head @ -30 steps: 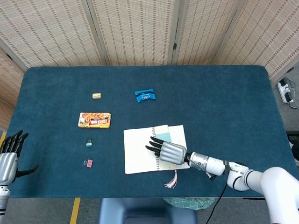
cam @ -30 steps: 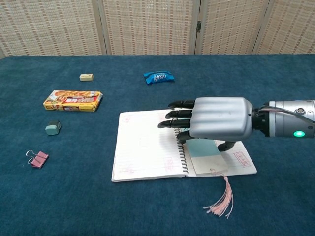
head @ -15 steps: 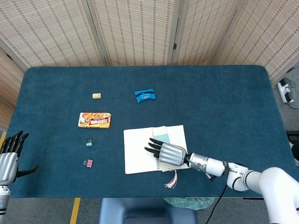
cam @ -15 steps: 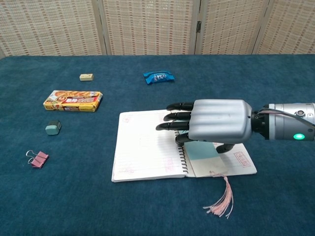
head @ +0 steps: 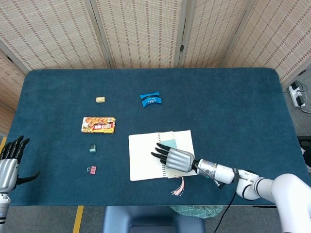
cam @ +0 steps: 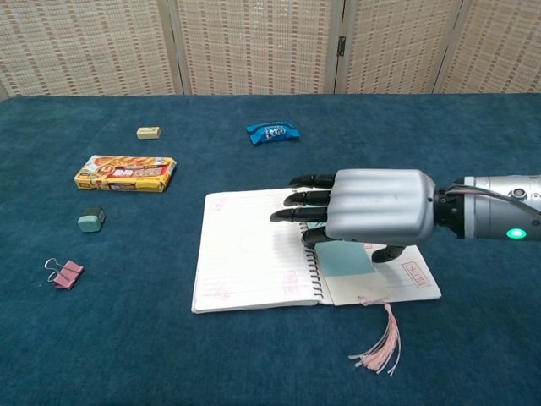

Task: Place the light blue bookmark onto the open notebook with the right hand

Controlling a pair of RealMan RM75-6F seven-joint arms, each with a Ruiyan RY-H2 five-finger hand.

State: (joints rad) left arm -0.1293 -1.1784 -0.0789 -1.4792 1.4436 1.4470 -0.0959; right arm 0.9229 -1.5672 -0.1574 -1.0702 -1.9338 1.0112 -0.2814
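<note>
Light blue bookmark flat on open notebook, right page, tassel trailing onto bench. Right robot hand above, fingers extended, holding nothing. Recommended: lift straight up, avoid dragging bookmark.

Blue table: notebook, perhaps snack box.

The worktop is deep teal-blue. The notebook has white lined pages with faint pink stamps; the bookmark is light blue with a pink tassel. The right hand is silver with black fingers. The snack box is yellow and red.
</note>
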